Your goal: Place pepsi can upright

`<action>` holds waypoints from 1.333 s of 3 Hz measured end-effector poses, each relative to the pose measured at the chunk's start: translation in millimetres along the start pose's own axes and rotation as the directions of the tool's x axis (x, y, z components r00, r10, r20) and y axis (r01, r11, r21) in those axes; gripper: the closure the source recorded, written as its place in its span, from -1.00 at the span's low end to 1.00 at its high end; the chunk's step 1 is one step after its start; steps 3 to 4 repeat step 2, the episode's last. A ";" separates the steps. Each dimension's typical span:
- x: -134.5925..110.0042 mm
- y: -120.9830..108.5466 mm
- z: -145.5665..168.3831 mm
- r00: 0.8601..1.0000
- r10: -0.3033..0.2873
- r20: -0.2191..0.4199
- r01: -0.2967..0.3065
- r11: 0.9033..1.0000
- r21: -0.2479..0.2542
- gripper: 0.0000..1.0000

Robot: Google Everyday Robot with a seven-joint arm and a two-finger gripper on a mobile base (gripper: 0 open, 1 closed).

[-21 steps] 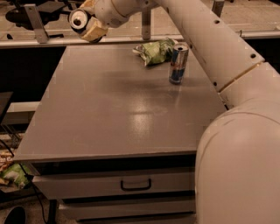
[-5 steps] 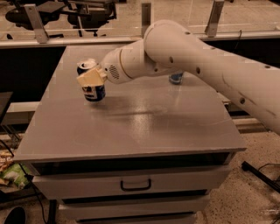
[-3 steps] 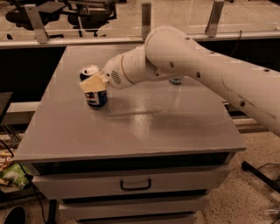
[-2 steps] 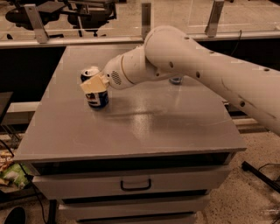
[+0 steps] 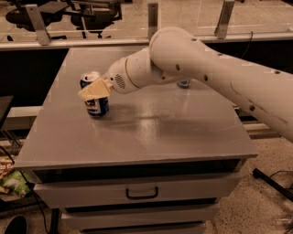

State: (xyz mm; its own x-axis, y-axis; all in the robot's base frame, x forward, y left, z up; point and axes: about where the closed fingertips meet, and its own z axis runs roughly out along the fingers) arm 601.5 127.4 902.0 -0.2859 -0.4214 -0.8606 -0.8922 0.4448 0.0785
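Where the counter ended at its near edge, a drawer with a dark handle sat just beneath the top, and a second drawer front showed below it. Farther in, close to the left edge and about midway between the near and far edges, the pepsi can stood upright on the grey top, its silver lid up and its dark blue side with the round logo facing the near edge. The gripper was at the can, its beige tip lying across the upper front of it; whether it was clamped on the can or merely resting around it could not be told. The white arm reached in from the right edge, passing over the middle of the counter. Behind the arm, toward the far right corner, a small blue piece of another can showed, mostly hidden. Beyond the far edge ran a pale rail, with dark office chairs behind it.
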 end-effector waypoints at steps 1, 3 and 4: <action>-0.5 1.6 1.0 1.000 -0.002 -0.001 0.002 1.000 -0.003 -1.00; -0.5 1.6 1.0 1.000 -0.002 -0.001 0.002 1.000 -0.003 -1.00; -0.5 1.6 1.0 1.000 -0.002 -0.001 0.002 1.000 -0.003 -1.00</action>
